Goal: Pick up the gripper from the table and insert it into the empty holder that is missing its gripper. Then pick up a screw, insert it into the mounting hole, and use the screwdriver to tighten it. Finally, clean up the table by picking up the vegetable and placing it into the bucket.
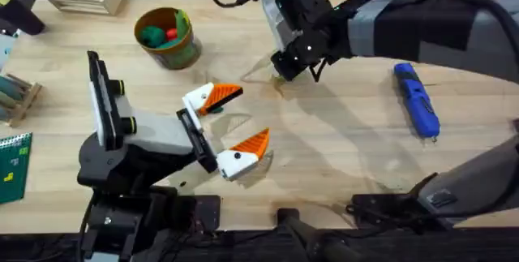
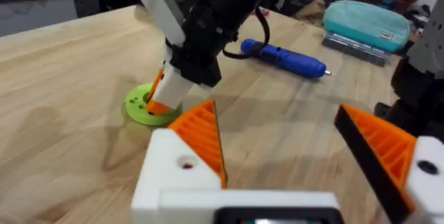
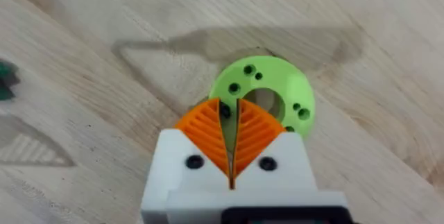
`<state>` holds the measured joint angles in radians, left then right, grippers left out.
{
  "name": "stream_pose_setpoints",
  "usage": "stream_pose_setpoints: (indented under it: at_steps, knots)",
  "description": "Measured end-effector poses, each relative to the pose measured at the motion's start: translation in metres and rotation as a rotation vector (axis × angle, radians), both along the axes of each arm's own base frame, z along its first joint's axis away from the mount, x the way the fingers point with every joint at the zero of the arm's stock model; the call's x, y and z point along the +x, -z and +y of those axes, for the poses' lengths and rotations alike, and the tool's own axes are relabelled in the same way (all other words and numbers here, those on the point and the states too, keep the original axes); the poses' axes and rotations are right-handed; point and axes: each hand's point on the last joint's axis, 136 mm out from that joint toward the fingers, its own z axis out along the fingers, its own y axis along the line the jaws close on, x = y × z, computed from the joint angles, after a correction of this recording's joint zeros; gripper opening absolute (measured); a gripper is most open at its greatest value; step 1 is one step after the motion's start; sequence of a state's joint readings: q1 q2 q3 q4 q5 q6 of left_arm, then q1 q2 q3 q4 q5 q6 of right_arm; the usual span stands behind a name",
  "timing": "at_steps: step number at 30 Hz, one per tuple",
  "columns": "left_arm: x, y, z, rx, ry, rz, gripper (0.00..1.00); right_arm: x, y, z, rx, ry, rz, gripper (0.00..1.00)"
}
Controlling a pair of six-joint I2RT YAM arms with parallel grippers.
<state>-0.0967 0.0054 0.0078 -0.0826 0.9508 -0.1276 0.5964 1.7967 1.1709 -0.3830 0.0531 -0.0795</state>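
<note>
Screw step, by my read: your right gripper (image 3: 232,130), orange ribbed pads nearly together, sits over the round bright-green plastic disc (image 3: 277,89); whether it pinches a screw, can't tell. Left gripper (image 1: 229,124) spread apart, empty. Thick blue-handled screwdriver (image 1: 417,100) lies well right — fetch it once a screw is in the mounting hole.

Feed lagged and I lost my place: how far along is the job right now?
Done: nothing I can confirm. In hand: the right gripper, jaws shut, is down at the green disc; whether it holds a screw is unclear. The left gripper is open beside the vegetable. Left: the screwdriver lies on the table, so tightening is pending, and the vegetable is not in the bucket.
</note>
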Motion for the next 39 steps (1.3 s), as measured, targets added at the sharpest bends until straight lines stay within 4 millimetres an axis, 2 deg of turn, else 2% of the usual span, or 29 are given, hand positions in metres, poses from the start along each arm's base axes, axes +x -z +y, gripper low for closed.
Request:
stream_pose_setpoints:
  at_steps: [15,16,18,19,22,30,34,39]
  knots:
    - [0.000,0.000,0.000,0.000,0.000,0.000,0.987,-0.001,-0.001,-0.001,-0.006,0.001,0.006,0.030]
    - [0.000,0.000,0.000,0.000,0.000,0.000,0.987,-0.001,-0.001,-0.001,-0.007,0.002,0.009,0.053]
    - [0.000,0.000,0.000,0.000,0.000,0.000,0.987,-0.005,0.001,-0.003,-0.016,0.001,0.028,0.274]
    - [0.000,0.000,0.000,0.000,0.000,0.000,0.987,-0.007,0.002,-0.003,-0.019,-0.002,0.036,0.337]
    - [0.000,0.000,0.000,0.000,0.000,0.000,0.987,-0.009,0.002,-0.003,-0.018,-0.005,0.043,0.387]
    - [0.000,0.000,0.000,0.000,0.000,0.000,0.987,-0.010,0.002,-0.002,-0.012,-0.006,0.047,0.780]
    - [0.000,0.000,0.000,0.000,0.000,0.000,0.987,-0.010,0.002,-0.001,-0.012,-0.009,0.048,0.831]
    - [0.000,0.000,0.000,0.000,0.000,0.000,0.987,-0.013,-0.002,0.008,-0.003,-0.031,0.033,0.810]
